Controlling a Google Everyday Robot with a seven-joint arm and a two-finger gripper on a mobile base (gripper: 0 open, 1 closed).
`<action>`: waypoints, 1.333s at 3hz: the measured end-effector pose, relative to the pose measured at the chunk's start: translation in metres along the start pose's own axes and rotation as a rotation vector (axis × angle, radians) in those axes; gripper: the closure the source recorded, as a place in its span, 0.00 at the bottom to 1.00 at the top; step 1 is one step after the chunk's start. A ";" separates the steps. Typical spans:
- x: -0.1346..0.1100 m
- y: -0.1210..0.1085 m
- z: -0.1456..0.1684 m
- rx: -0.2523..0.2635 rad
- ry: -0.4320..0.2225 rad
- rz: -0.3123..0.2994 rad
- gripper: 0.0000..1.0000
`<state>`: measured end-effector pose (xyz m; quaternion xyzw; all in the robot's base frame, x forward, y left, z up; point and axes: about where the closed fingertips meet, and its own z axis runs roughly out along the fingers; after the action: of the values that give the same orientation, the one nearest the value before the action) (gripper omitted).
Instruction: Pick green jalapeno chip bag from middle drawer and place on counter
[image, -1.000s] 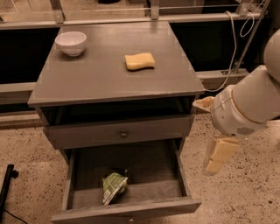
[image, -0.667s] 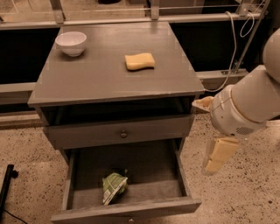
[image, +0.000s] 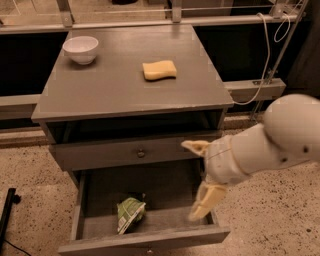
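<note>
The green jalapeno chip bag (image: 130, 214) lies on the floor of the open middle drawer (image: 145, 242), left of centre, near its front wall. My gripper (image: 200, 175) hangs on the white arm from the right, over the right part of the drawer. Its two tan fingers (image: 205, 202) are spread wide apart and hold nothing. It is to the right of the bag and apart from it. The grey counter (image: 120, 85) lies above the drawers.
A yellow sponge (image: 159, 69) and a white bowl (image: 80, 49) sit on the counter. A shallower closed drawer front with a round knob (image: 141, 153) is above the open drawer. A white cable (image: 265, 65) hangs at the right. A black stand (image: 7, 210) is on the floor at the left.
My gripper has moved left, from beside the cabinet's right side to over the right part of the open drawer. The bag has not moved.
</note>
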<state>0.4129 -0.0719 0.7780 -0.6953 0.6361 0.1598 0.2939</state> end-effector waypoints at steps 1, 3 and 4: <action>-0.023 -0.002 0.052 -0.013 -0.235 -0.053 0.00; -0.023 -0.003 0.098 -0.069 -0.296 -0.144 0.00; 0.011 0.003 0.198 -0.149 -0.336 -0.064 0.00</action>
<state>0.4413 0.0411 0.6170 -0.6984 0.5421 0.3110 0.3487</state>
